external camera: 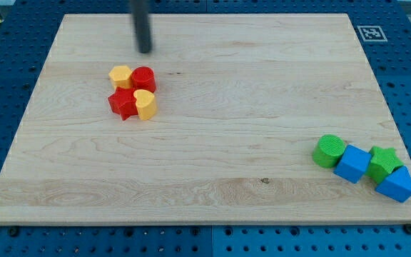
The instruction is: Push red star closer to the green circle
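The red star lies on the wooden board's left part, in a tight cluster with other blocks. The green circle lies far off at the view's lower right. My tip stands above the cluster toward the view's top, a short gap from the red cylinder, touching no block. The yellow heart sits against the star's right side and the yellow hexagon just above the star.
A blue cube, a green star and a blue triangular block crowd beside the green circle near the board's right edge. A printed marker tag is at the top right corner.
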Available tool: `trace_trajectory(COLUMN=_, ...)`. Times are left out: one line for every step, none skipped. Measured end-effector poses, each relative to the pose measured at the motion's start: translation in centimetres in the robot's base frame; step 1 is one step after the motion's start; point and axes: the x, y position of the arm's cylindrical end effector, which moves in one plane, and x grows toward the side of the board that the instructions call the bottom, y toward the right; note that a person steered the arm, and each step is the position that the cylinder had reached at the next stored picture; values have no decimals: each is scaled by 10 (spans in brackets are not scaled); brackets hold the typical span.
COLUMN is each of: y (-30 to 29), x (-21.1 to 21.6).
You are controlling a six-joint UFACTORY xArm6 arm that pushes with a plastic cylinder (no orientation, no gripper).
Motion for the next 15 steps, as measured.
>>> trace_trajectory(y=-87, x=15)
trace_trajectory(y=-93, x=79)
trace_trajectory(y=-86, x=102)
trace_trajectory(y=-76, x=119)
trace_trajectory(y=-28, x=153)
trace_trajectory(y=5, x=154)
trace_trajectory(y=-5, x=154)
trace_trajectory(y=-23, x=150)
trace_trajectory(y=-30, x=138)
trace_trajectory(y=-29, x=138)
trace_trajectory(y=-3, x=138)
trace_trajectory(y=31, x=140)
trace_trajectory(y=66, x=148)
trace_trajectory(y=105, x=165)
trace_trajectory(y=156, x=172)
